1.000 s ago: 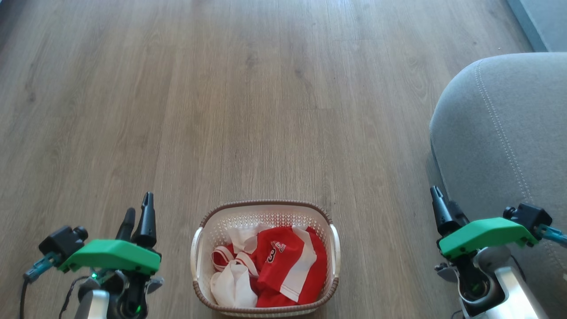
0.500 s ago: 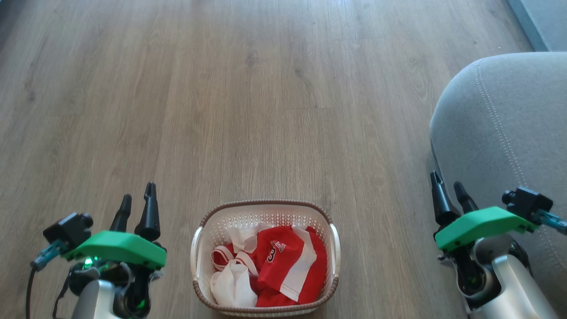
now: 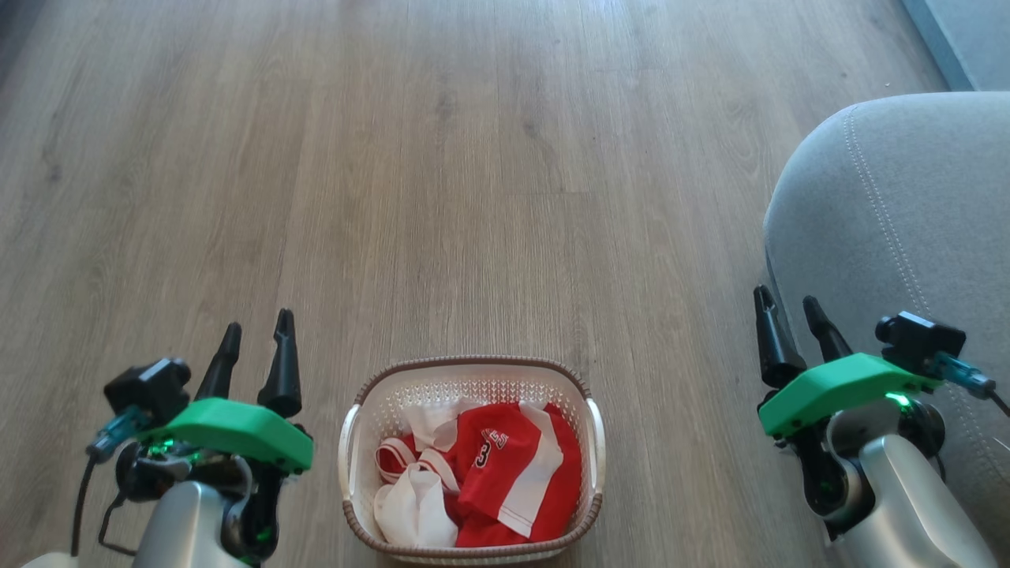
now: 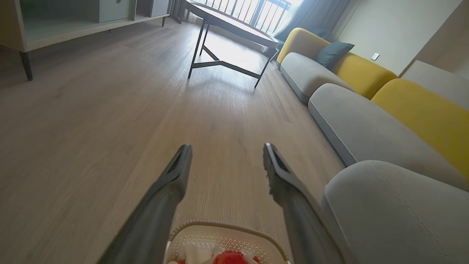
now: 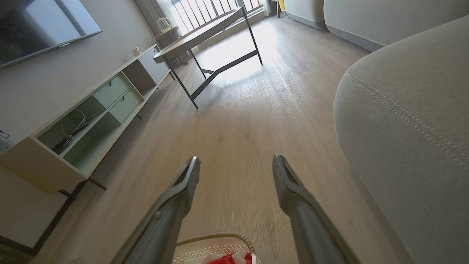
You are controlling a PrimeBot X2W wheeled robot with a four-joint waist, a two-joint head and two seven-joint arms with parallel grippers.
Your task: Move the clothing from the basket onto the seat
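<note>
Holding left tool (image 3: 259, 321) and right tool (image 3: 785, 296) open and empty, flanking the basket (image 3: 473, 363) of clothing (image 3: 505, 465).

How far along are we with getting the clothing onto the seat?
Nothing is done yet: the clothing all lies in the basket, none on the visible part of the seat. In hand: nothing; left pincer and right pincer are open, flanking the basket. Remaining: every garment.

A dark number 3 is showing on the red jersey (image 3: 495, 475) in the basket (image 3: 473, 388), between the left gripper (image 3: 256, 335) and right gripper (image 3: 783, 301), nearer the left. Letter-like marks beside it are showing too small to read.
</note>
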